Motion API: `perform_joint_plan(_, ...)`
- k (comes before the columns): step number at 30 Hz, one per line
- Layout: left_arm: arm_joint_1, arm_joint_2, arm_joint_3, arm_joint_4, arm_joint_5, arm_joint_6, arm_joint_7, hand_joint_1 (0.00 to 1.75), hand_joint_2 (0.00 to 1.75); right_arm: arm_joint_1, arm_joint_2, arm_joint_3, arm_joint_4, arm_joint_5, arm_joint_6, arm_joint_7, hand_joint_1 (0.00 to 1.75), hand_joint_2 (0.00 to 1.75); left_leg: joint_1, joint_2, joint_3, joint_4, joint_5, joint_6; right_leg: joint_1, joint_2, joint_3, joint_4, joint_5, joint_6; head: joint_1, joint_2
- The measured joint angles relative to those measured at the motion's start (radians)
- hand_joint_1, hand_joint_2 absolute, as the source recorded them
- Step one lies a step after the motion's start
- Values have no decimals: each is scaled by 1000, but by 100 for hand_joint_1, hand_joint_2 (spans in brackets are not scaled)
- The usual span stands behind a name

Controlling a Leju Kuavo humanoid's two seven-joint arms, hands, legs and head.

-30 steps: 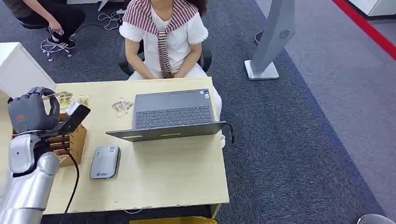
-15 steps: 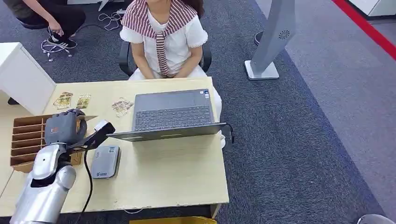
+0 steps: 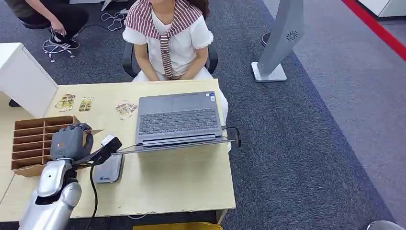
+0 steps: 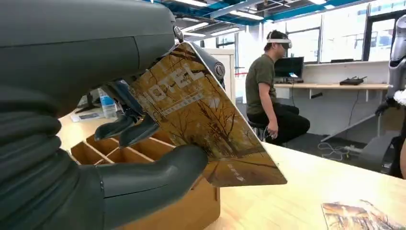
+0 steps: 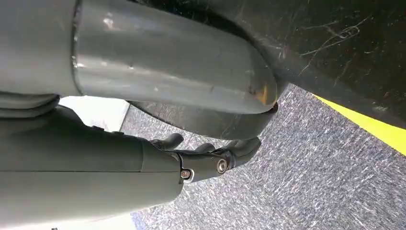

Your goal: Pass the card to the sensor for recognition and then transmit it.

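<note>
My left hand [image 3: 72, 142] hovers over the near right corner of the wooden slotted box [image 3: 28, 143], just left of the grey card sensor [image 3: 107, 168] lying flat on the desk. It pinches a card [image 4: 206, 129] with an autumn-leaf print between thumb [image 4: 158, 170] and fingers, the card tilted; its pale edge [image 3: 95, 132] pokes out toward the laptop. The card is above the desk, apart from the sensor. My right hand [image 5: 210, 155] hangs over grey carpet, fingers loosely bent, holding nothing.
An open laptop [image 3: 177, 120] sits mid-desk, a person seated behind it. Three loose cards [image 3: 65, 102] [image 3: 86, 103] [image 3: 125, 109] lie at the far side. A white cabinet [image 3: 21, 76] stands left, a grey kiosk stand [image 3: 282, 43] on the carpet right.
My left hand with the card has come down and moved right, from above the box's far side to its near right corner beside the sensor.
</note>
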Motion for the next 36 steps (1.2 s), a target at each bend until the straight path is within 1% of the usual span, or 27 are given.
perform_joint_plan(6, 16, 1, 0, -14, 2, 0, 0, 175, 175, 0, 0, -6, 0, 0, 0, 0, 0, 0, 0, 0, 0, 0, 0, 0, 0, 0, 0, 0, 0, 0, 0, 0)
perform_joint_plan(10, 65, 2, 0, -47, 11, 23, -10, 175, 175, 0, 1, -11, 0, -2, -2, 3, 0, 0, 0, 0, 0, 0, 0, 0, 0, 0, 0, 0, 0, 0, 0, 0)
perform_joint_plan(12, 98, 1, 0, -68, 11, 44, -14, 175, 175, 1, 1, -11, 0, -2, -2, 3, 0, 0, 0, 0, 0, 0, 0, 0, 0, 0, 0, 0, 0, 0, 0, 0)
perform_joint_plan(14, 132, 0, 0, -95, 11, 84, -23, 175, 175, 1, 1, -12, 0, -2, -3, 4, 0, 0, 0, 0, 0, 0, -1, 1, 0, 0, 0, 0, -1, 0, 0, 0)
perform_joint_plan(16, 159, -3, 2, -127, 7, 139, -33, 175, 175, 1, 1, -13, 0, -2, -5, 7, 0, 0, 0, 0, 0, 0, -1, 1, 0, 0, 0, 0, -1, 1, 0, 0)
perform_joint_plan(18, 177, -7, 5, -148, 6, 162, -35, 175, 175, 1, 1, -13, 0, -2, -6, 8, 0, 0, 0, 0, 0, 0, -1, 1, 0, 0, 0, 0, -1, 1, 0, 0)
perform_joint_plan(26, 204, -12, 10, -189, 6, 165, -36, 175, 175, 1, 1, -14, 0, -2, -6, 9, 0, 0, 0, -1, 0, 0, -1, 1, 0, 0, 0, 0, -1, 1, 0, 0)
perform_joint_plan(28, 210, -16, 12, -196, 4, 193, -50, 175, 175, 1, 1, -14, 0, 0, -7, 9, 0, 0, 0, 0, 0, 0, -1, 1, 0, 0, 0, 0, -1, 1, 0, 0)
perform_joint_plan(32, 229, -35, 30, -223, 3, 290, -76, 175, 175, 1, 1, -14, 0, 5, -8, 9, 0, 0, 0, 0, 0, 0, -2, 1, 0, 0, 0, 0, -1, 1, 0, 0)
perform_joint_plan(36, 242, -53, 47, -244, 3, 351, -97, 175, 175, 0, 3, -14, 0, 7, -11, 12, 0, 0, 0, 0, 0, 0, -2, 1, 0, 0, 0, 0, -1, 1, 0, 0)
